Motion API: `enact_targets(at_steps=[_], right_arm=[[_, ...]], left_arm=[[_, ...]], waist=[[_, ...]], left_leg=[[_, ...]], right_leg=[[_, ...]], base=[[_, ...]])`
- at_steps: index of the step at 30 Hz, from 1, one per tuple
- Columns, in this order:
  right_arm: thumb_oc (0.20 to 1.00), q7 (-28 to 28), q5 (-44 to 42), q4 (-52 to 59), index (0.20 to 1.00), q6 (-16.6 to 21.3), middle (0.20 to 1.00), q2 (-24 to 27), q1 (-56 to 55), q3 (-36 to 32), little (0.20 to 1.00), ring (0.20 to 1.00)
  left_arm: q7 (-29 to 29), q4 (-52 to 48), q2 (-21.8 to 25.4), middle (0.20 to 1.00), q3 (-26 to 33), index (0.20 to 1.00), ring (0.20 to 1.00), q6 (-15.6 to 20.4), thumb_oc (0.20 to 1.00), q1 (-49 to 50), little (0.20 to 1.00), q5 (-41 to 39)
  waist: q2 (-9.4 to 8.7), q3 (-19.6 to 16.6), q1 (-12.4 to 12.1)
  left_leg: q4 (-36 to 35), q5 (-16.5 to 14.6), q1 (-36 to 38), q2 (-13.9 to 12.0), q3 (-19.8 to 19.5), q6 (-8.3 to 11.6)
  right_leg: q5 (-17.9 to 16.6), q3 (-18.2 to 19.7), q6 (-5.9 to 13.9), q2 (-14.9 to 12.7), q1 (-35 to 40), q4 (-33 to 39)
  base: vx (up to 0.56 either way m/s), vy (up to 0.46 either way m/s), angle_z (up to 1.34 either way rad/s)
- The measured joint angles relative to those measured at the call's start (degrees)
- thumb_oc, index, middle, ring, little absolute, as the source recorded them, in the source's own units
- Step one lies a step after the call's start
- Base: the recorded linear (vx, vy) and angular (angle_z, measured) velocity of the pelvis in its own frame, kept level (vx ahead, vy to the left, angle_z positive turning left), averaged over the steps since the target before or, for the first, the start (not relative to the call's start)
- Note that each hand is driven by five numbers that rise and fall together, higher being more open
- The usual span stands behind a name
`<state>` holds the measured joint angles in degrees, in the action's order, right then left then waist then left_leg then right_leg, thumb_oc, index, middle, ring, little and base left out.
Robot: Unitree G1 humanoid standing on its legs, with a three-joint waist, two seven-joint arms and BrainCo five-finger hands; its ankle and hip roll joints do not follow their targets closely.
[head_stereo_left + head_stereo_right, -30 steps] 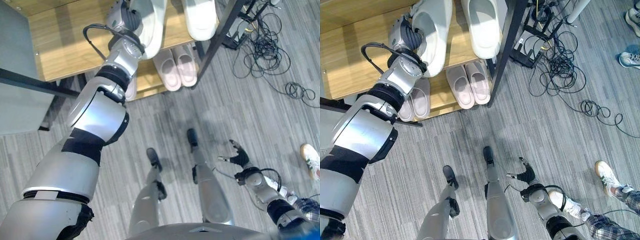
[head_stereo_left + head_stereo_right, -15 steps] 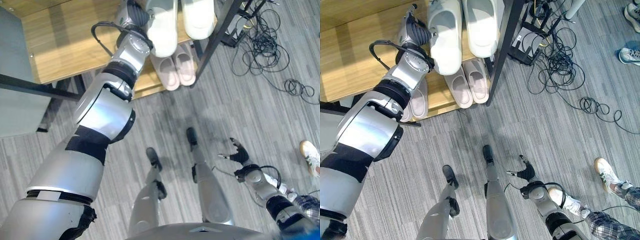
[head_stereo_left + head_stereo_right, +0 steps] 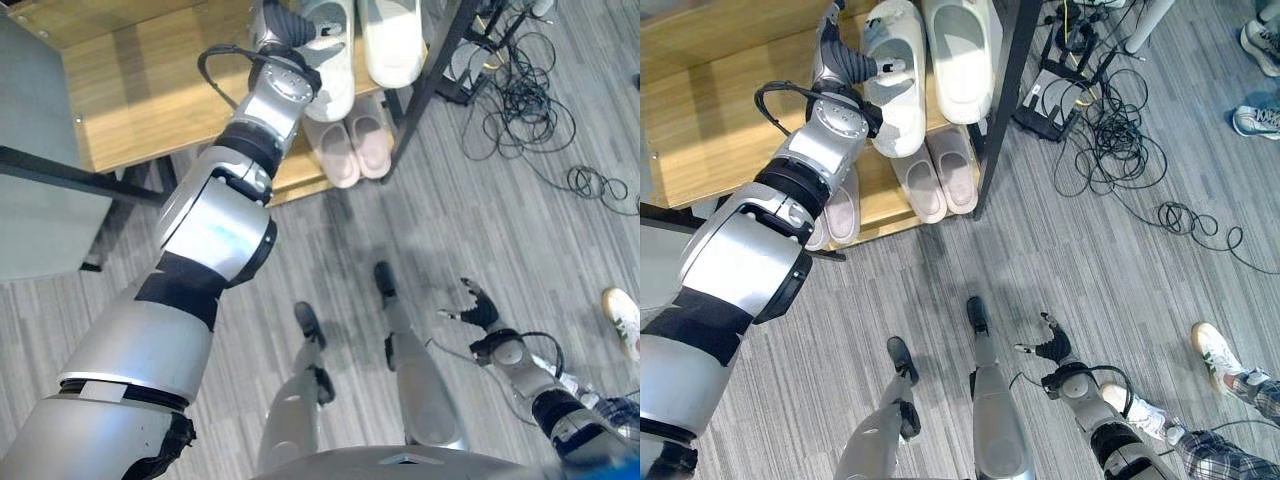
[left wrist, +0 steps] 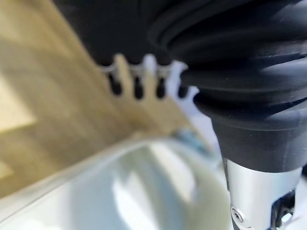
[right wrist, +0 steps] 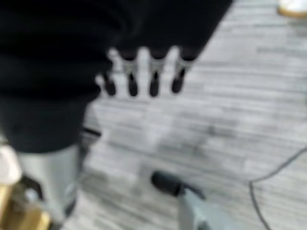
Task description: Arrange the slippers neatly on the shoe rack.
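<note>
My left hand (image 3: 848,62) keeps its straight fingers beside a smooth, rounded white slipper (image 3: 895,90), holding nothing. The slipper lies on the top wooden shelf (image 3: 730,90) of the shoe rack, now straight and tight beside its mate (image 3: 958,55); a second ago it sat askew. My right hand (image 3: 1050,347) hangs relaxed over grey plank floor (image 3: 1110,250).

Even, bright indoor light falls from above. A pale sunlit patch crosses the wooden shelf top (image 3: 150,60), and soft shadows lie on the grey floor (image 3: 1110,250). The silver arm casing shows mild glare. Both eye views bend slightly at the edges. Both wrist views are heavily blurred: the white slipper (image 4: 144,187) and fingers (image 5: 132,81) are out of focus.
</note>
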<state>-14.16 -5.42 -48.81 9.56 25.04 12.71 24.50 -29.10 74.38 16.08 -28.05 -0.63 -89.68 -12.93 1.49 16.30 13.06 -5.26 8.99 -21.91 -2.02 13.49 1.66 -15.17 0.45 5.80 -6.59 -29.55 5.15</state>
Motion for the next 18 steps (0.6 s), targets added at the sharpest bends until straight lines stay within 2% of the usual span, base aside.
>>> enact_targets(at_steps=[4,11,18], right_arm=[[1.000,0.0,0.0,-0.9,1.000,-0.5,1.000,-0.4,0.2,-0.1,1.000,1.000],[1.000,0.1,0.0,-4.7,1.000,-1.3,1.000,-1.9,0.7,-0.5,1.000,1.000],[1.000,0.1,-0.1,-6.0,1.000,-2.3,1.000,-2.4,0.4,-1.6,1.000,1.000]], left_arm=[[0.0,-1.1,0.0,1.000,0.0,1.000,1.000,0.1,1.000,0.9,1.000,-0.9],[0.3,-3.7,-1.8,1.000,0.0,1.000,1.000,1.1,1.000,7.3,1.000,-1.5],[1.7,-6.1,-2.5,1.000,-0.1,1.000,1.000,1.3,1.000,12.7,1.000,-0.9]], waist=[[0.23,-0.3,-0.4],[1.50,-3.8,-1.9],[1.69,-4.0,-2.6]], left_leg=[[0.0,0.2,0.3,0.1,0.0,-0.02],[0.0,0.2,1.1,0.2,-0.3,-0.20],[0.0,0.2,1.4,0.6,-1.3,-0.15]], right_leg=[[0.0,0.0,-0.01,0.0,0.2,-0.3],[0.1,-0.2,-0.12,-0.2,1.2,-0.3],[0.2,-0.8,-0.28,-0.7,1.5,-1.1]], base=[[0.00,0.000,0.00],[-0.02,-0.002,0.01],[-0.02,-0.001,0.07]])
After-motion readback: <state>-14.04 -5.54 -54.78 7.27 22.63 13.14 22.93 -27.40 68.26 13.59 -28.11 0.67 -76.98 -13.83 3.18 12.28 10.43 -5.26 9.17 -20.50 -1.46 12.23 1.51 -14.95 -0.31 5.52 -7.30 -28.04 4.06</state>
